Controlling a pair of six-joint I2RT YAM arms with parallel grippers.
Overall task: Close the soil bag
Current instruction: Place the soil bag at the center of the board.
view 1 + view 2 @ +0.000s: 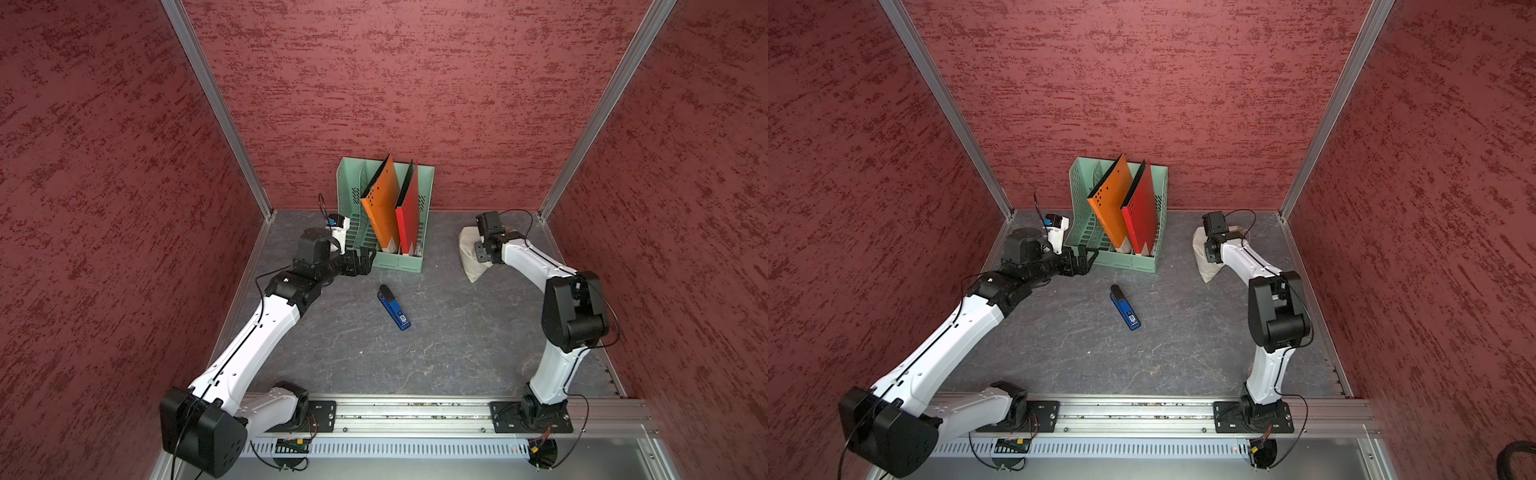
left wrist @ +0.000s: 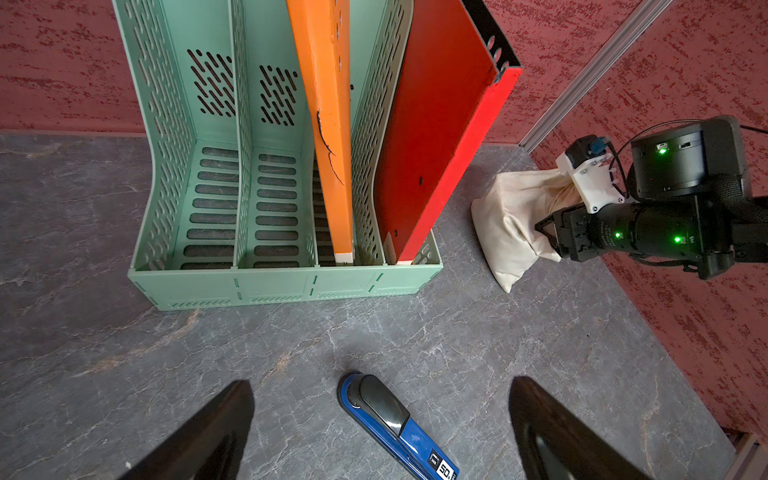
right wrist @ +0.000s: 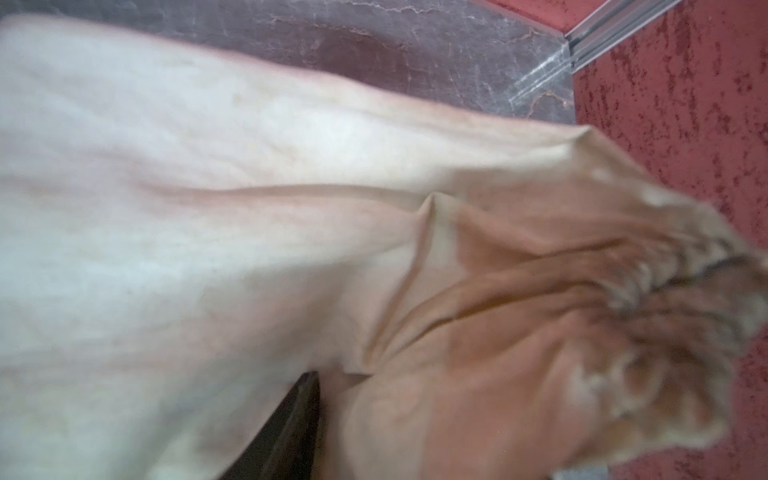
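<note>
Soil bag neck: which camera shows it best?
Right wrist view: close on the ruffled neck, though blurred. In the left wrist view and both top views the right arm largely covers it; mainly the bag body shows.

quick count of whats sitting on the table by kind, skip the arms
soil bag: 1
stapler: 1
file rack: 1
folders standing in the rack: 2, the orange folder and the red folder
total: 5
</note>
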